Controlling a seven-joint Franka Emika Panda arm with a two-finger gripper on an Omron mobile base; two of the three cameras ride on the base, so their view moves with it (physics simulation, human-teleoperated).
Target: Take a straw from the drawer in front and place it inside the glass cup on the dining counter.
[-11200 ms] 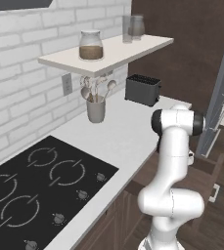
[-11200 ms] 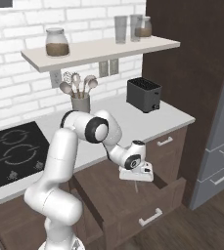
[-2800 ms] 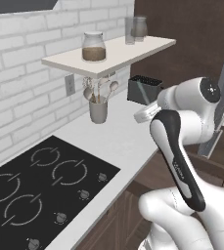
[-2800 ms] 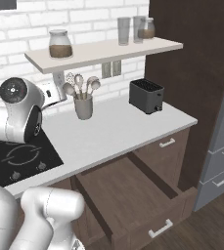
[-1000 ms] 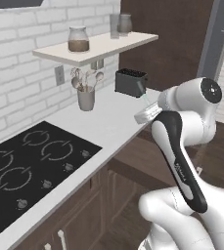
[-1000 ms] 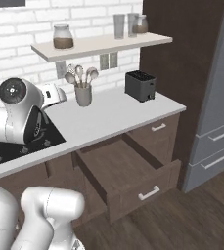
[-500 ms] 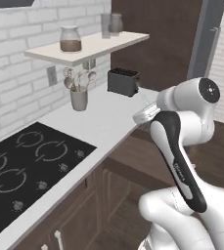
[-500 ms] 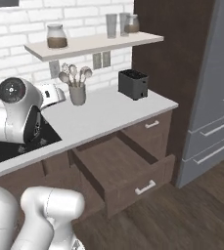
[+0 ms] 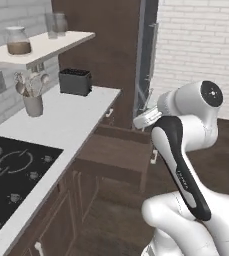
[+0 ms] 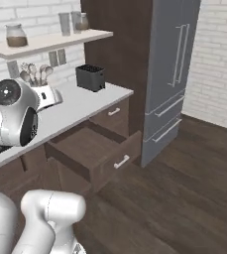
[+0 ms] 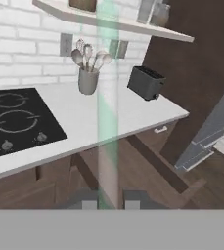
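Pale green straw (image 11: 106,97) stands pinched between the gripper (image 11: 107,204) fingertips, running up the middle of the hand view. Pickup looks done. Dark wooden drawer (image 10: 92,154) hangs open under the white worktop (image 10: 80,106) beside the hob (image 9: 8,172). Left: get to the dining counter and drop the straw into the glass cup.

Your two base views look forward and down from behind the arm, sharing the open drawer (image 9: 117,156) and toaster (image 10: 90,77); your hand view faces the counter (image 11: 99,117) nearer.
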